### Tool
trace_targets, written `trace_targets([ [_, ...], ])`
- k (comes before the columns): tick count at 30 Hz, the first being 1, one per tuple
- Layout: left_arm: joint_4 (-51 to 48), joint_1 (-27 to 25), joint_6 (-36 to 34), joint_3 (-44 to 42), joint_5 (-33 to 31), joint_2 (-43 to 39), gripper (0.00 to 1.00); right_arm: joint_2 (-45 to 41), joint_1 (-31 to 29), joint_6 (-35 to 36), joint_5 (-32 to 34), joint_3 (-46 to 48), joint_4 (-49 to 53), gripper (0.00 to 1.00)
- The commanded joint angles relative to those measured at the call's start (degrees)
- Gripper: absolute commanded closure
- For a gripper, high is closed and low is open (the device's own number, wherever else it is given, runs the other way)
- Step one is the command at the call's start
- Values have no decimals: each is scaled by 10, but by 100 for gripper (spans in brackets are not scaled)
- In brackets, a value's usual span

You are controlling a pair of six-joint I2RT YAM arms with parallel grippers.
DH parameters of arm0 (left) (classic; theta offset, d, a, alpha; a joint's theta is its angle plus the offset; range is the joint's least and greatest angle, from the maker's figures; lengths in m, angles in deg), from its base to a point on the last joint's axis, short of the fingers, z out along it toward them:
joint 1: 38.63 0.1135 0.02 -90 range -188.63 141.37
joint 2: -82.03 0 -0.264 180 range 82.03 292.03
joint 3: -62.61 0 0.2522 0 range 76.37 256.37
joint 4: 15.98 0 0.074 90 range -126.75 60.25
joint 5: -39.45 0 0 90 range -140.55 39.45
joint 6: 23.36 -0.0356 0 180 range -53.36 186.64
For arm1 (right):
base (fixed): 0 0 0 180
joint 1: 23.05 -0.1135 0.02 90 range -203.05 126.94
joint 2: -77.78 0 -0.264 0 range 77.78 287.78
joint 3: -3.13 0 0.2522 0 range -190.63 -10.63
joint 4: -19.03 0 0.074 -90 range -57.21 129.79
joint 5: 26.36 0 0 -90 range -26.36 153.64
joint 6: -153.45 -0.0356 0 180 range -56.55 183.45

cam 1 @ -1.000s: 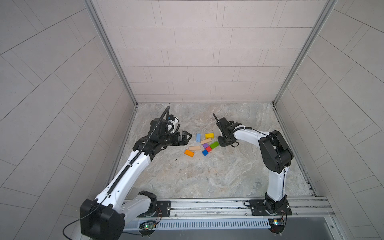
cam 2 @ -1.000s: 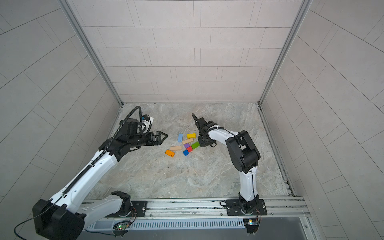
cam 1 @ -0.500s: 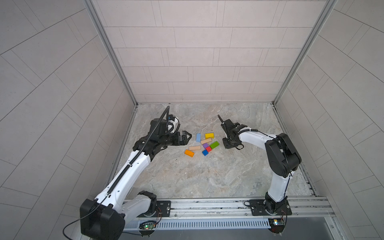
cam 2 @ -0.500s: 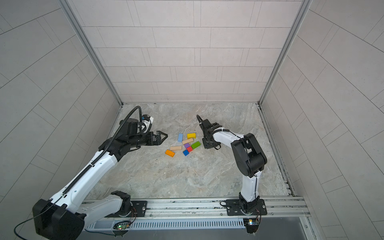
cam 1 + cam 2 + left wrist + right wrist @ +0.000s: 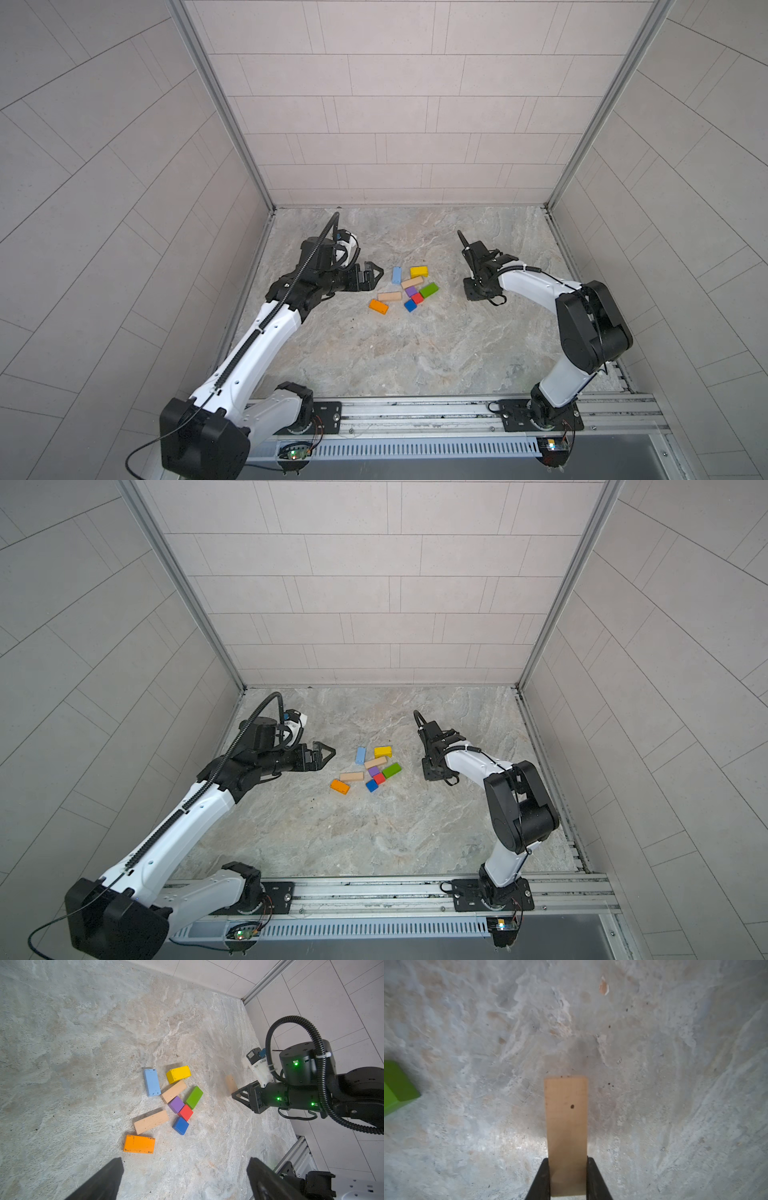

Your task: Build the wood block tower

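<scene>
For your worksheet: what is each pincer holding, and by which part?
The right pincer grips a tan block at one end; the left pincer is open, empty.

The floor (image 5: 374,353) is a grey slab with a stone pattern, beige veins and a few small dark specks. Pale tiled walls (image 5: 395,104) stand on three sides, and metal posts (image 5: 221,104) rise in the two back corners. Along the front edge lies a metal rail (image 5: 415,409), with a white slotted grille (image 5: 415,449) below it.
</scene>
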Motion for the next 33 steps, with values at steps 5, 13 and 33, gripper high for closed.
trace_targets([
  [5,8,3,2,-4,6,3,0,1,10,-15,8,16,-12,87],
  [13,8,3,2,-4,6,3,0,14,12,-18,9,22,-20,86],
  [33,7,2,2,-5,5,3,0,17,15,-29,4,35,-30,67],
])
